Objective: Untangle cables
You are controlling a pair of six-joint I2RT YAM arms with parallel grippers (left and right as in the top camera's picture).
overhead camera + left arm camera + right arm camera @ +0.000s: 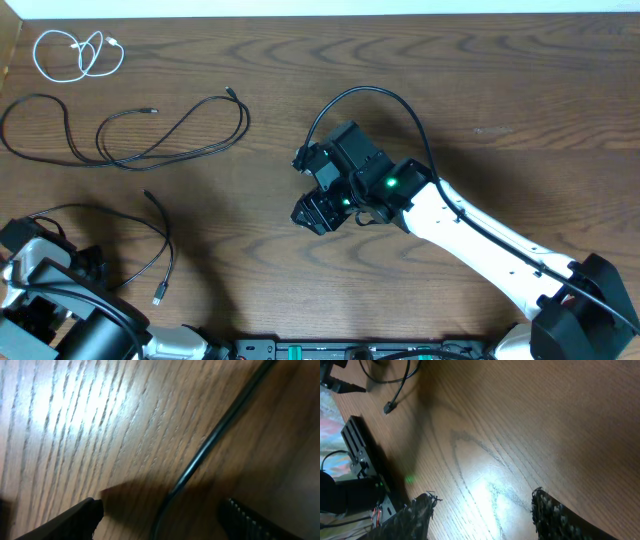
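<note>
- 3 cables lie on the left part of the table (470, 80), and none touches another in the overhead view.
- 1 white cable (78, 55): far left corner, gathered in small loose loops. Its plug ends are too small to read.
- 1 long black cable (130, 140): just nearer than the white one, laid in a wide flat loop that doubles back on itself.
- 1 second black cable (160, 240): near left, arcing from the left arm's hardware round to a plug end close to the front edge. Its start is hidden among the black arm parts.
- Left gripper (160, 520): cut off in the near left corner from overhead, with its fingers not distinguishable there. The blurred wrist view shows the fingers (75, 519) spread wide and low over the wood. A black cord runs between them, touching neither visibly and not clamped.
- Right gripper (305, 188): mid-table, pointing left, well apart from all 3 cables. In its wrist view the 2 fingers (555, 515) stand parted over bare wood, holding nothing.
- Right arm (480, 240): white, reaching diagonally from the near right corner, with a green light at the wrist.
- Right wrist view, upper left corner: the left gripper's black fingers, partly cropped. A black rail (362, 450) runs along the table edge, and the area past it is blurred.
</note>
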